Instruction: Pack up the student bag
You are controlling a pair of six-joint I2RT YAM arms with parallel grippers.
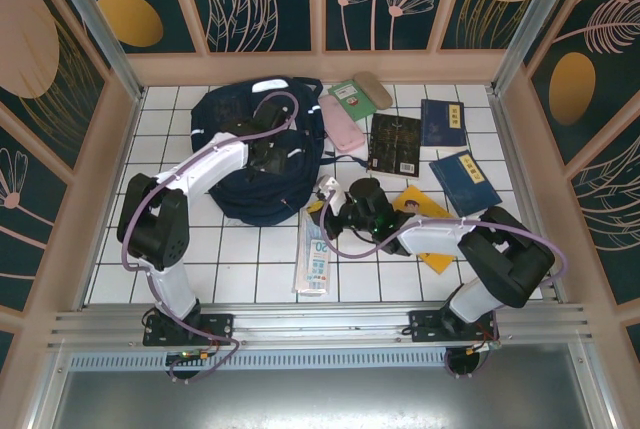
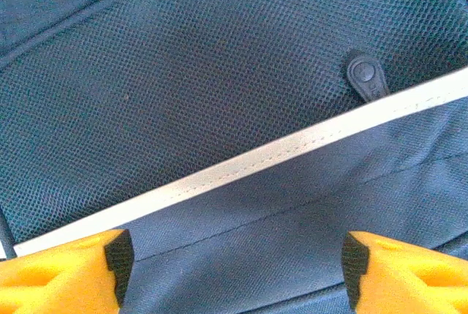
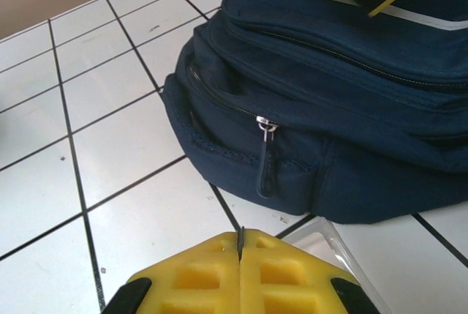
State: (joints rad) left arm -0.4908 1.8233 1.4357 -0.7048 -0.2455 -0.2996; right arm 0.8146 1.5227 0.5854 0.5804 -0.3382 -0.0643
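Tiles bear student bag, top pointing away; left end effector released, right end effector clenched.

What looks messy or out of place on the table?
Nothing looks broken or spilled. Right of the student bag, the black book and the blue book lie crooked instead of stacked. A yellow book is partly covered by the right arm. A clear packet lies alone near the front.
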